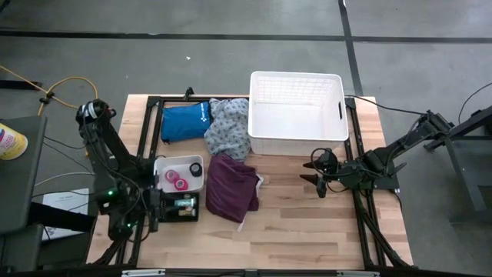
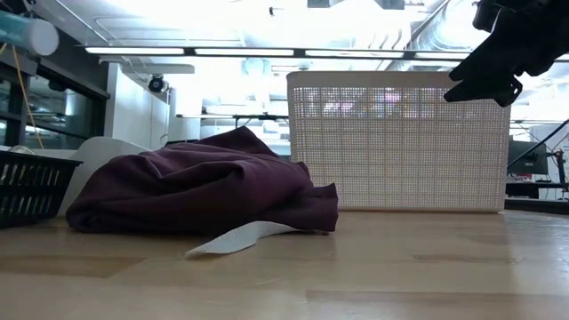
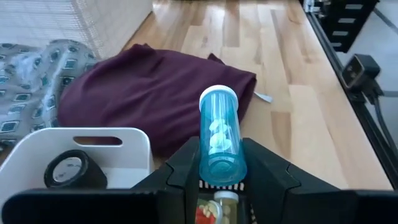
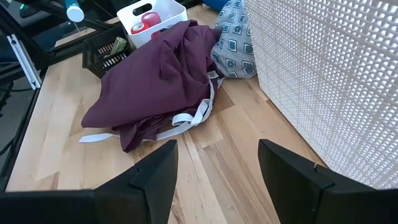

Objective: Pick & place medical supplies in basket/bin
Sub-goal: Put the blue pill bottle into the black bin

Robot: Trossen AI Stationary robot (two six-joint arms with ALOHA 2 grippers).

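Observation:
My left gripper (image 3: 221, 177) hovers over the black mesh crate (image 1: 183, 208), shut on a blue see-through vial (image 3: 219, 134) with a white cap and white pieces inside. The same vial (image 2: 25, 36) shows high in the low view. The small white tray (image 1: 192, 163) holds pink rolls (image 1: 176, 180). The maroon garment (image 1: 231, 188) lies bunched on the table, and the grey-patterned one (image 1: 227, 127) lies against the big white lattice basket (image 1: 296, 111). My right gripper (image 4: 214, 171) is open, above bare wood near the basket's near wall. My left gripper pinches the blue vial between its two fingers at the vial's bottom end (image 3: 221, 169). The vial lies along the fingers, with its white cap (image 3: 218, 94) pointing forward past them. It is lifted clear, above the crate and the tray.
A blue pouch (image 1: 184, 121) lies at the table's far left beside the grey cloth. A dark roll (image 3: 67, 170) sits in the white tray, and another vial (image 3: 222, 207) is in the crate. White straps (image 4: 186, 119) trail from the maroon garment. Bare wood lies near and right of it.

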